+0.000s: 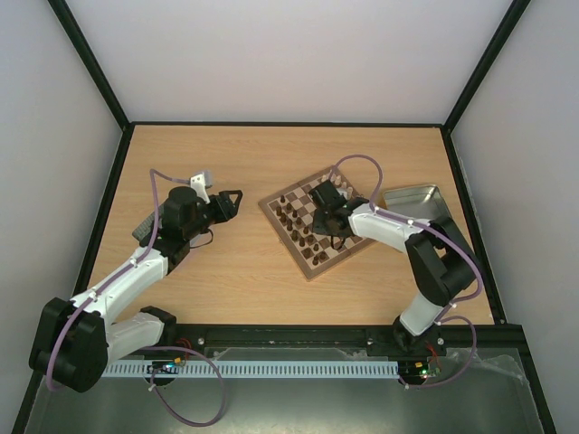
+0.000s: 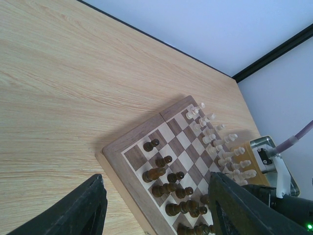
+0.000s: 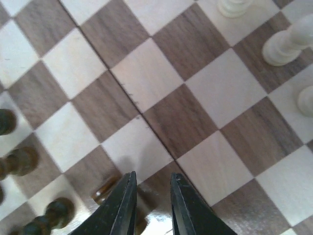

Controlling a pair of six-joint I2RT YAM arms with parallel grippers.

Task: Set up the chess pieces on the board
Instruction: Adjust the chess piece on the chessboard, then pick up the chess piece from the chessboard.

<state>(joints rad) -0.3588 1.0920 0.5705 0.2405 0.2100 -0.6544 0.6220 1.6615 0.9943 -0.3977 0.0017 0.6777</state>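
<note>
The board (image 1: 312, 258) lies turned at an angle right of the table's middle. Dark brown chess pieces (image 1: 294, 221) stand along its left side; the cream-white ones are mostly hidden by my right arm there. The left wrist view shows the board (image 2: 132, 154), the dark pieces (image 2: 168, 178) and the white pieces (image 2: 215, 142). My left gripper (image 1: 232, 201) is wide open and empty, left of the board. My right gripper (image 1: 327, 217) hangs low over the board (image 3: 186, 117), jaws a narrow gap apart with nothing between them (image 3: 151, 178). A dark piece (image 3: 103, 189) lies tipped beside its left finger.
A metal tin (image 1: 418, 201) sits right of the board; it also shows in the left wrist view (image 2: 264, 149). A grey flat object (image 1: 145, 226) lies under my left arm. White pieces (image 3: 283, 46) stand at the upper right of the right wrist view, dark ones (image 3: 19, 161) at its left.
</note>
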